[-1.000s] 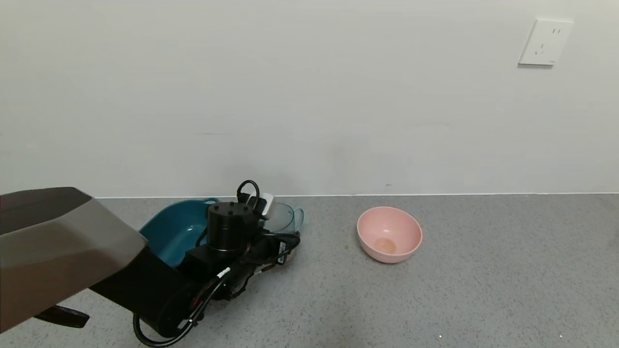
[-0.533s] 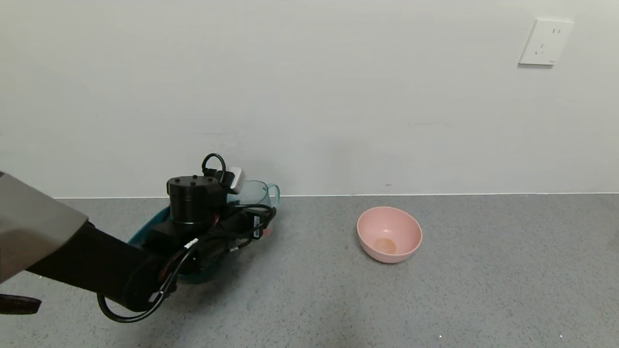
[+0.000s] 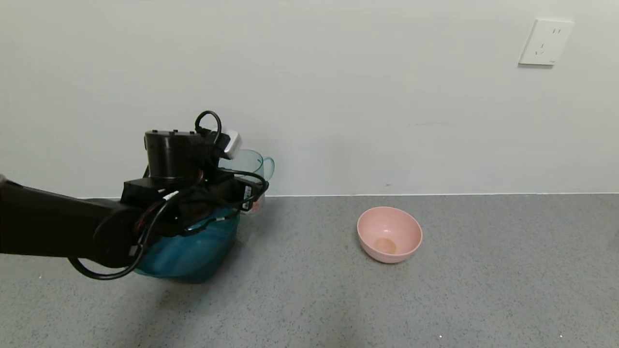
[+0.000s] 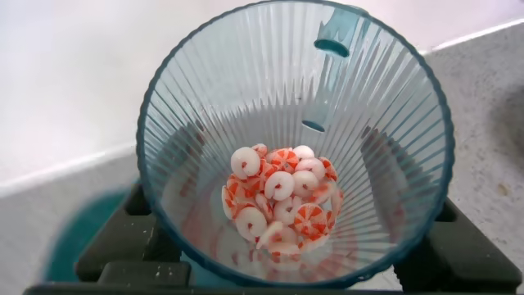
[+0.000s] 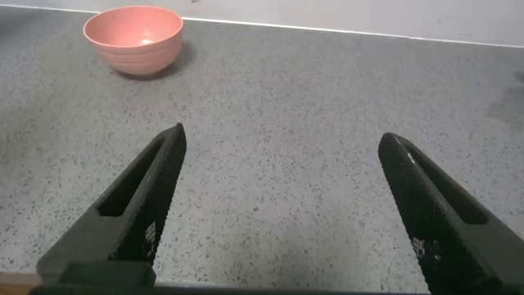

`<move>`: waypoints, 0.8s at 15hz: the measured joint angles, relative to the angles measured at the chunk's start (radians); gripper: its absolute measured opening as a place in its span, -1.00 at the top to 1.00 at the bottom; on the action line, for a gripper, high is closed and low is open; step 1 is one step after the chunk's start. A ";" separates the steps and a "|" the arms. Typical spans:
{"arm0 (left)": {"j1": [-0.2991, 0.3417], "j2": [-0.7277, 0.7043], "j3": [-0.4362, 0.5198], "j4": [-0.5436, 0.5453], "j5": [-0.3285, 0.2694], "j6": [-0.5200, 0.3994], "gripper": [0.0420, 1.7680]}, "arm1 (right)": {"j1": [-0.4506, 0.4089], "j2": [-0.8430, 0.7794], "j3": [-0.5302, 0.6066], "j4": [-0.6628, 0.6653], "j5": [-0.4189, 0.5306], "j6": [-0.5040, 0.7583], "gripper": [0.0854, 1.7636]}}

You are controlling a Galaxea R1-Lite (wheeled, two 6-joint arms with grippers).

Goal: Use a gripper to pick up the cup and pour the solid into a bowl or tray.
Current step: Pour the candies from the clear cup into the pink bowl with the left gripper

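Note:
My left gripper [image 3: 240,189] is shut on the blue-tinted ribbed cup [image 3: 252,166] and holds it upright in the air, over the right end of the teal tray. In the left wrist view the cup [image 4: 385,106] fills the frame, with the gripper [image 4: 291,168] round its lower part. The solid [image 4: 282,201], pink and white pieces, lies heaped at the cup's bottom. The pale pink bowl [image 3: 389,234] stands on the grey counter to the right of the cup and holds nothing but a faint mark. My right gripper [image 5: 282,143] is open and empty, well above the counter, with the bowl [image 5: 133,37] beyond it.
The teal oblong tray [image 3: 193,251] sits on the counter under my left arm; its edge also shows in the left wrist view [image 4: 70,242]. A white wall runs close behind the counter, with a socket [image 3: 545,42] at upper right. Bare counter lies between tray and bowl.
My left arm has risen and swung left with the cup in its grip, from counter height beside the tray to well above it. The bowl has not moved.

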 joint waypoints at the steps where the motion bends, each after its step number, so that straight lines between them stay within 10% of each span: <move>1: -0.004 0.001 -0.039 0.012 0.000 0.055 -0.51 | 0.000 0.000 0.000 0.000 0.000 0.000 -0.94; 12: -0.267 0.238 -0.375 0.124 0.192 0.285 -0.51 | 0.000 0.000 0.000 0.000 0.000 0.000 -0.94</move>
